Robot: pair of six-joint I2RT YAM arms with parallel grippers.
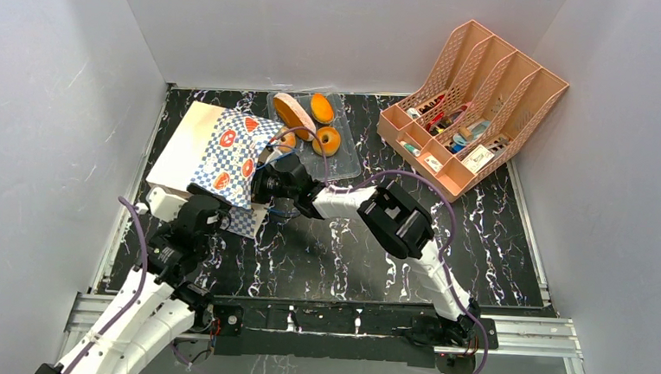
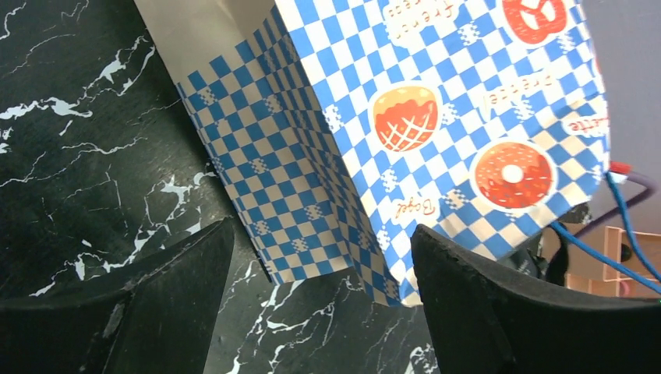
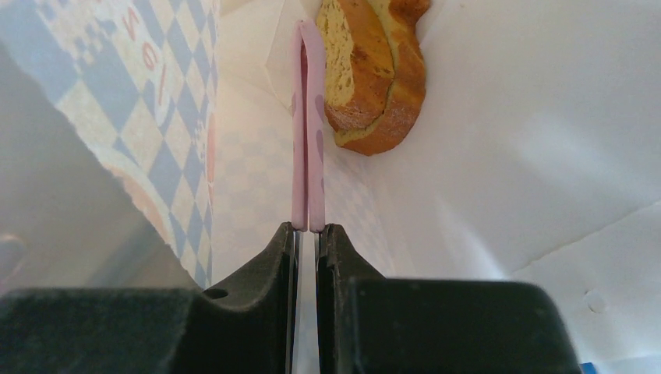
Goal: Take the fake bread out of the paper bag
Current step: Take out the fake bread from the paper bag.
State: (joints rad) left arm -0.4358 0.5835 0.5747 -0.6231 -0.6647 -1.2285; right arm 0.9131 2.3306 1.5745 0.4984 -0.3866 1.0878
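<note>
One bread (image 3: pixel 374 78) beside right claw (image 3: pixel 308 230)'s strip (image 3: pixel 306 125)

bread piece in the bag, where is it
In the right wrist view the bread piece lies deep in the paper bag, top centre, just right of the pink strip.

- A robot test cell, the kind found in a lab: plain grey walls (image 1: pixel 55 92) box in three sides of a small black marbled worktop (image 1: pixel 323 256).
- A left arm (image 1: pixel 141 323) and a right arm (image 1: pixel 411 235), both robotic, are bolted to a metal rail (image 1: pixel 526 333) along the near edge.
- The items are staged props: toy bread (image 1: pixel 326 139), a printed bag (image 1: pixel 225 146) and a pink organizer (image 1: pixel 470 109).
</note>
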